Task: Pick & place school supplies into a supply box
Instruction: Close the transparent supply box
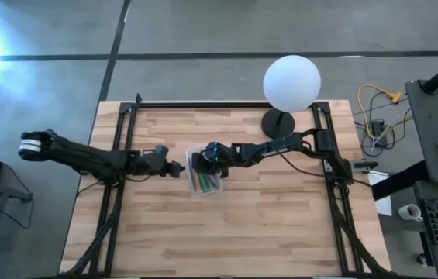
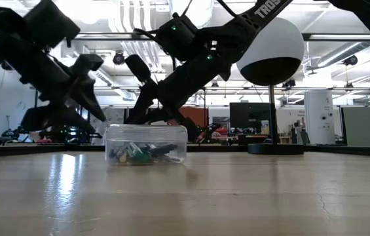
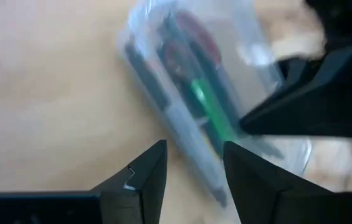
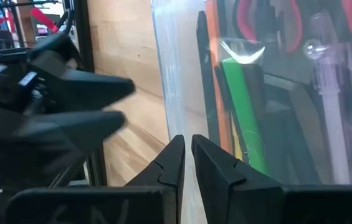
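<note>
While the clear plastic supply box (image 1: pixel 205 180) sits mid-table on the pale wood planks (image 1: pixel 281 225) | your right gripper (image 1: pixel 201 164) has its fingers nearly closed, pinching the box's thin wall | your left gripper (image 1: pixel 180 170) hovers beside, parted, empty | inside: green pen (image 4: pixel 244 112), dark pens (image 3: pixel 163 99), red-handled scissors (image 4: pixel 266 22).

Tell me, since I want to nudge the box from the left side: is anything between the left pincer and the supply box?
Nothing visible. The left pincer sits open beside the supply box, bare wood between them. The right pincer is at the box's top edge, not in that gap.
</note>
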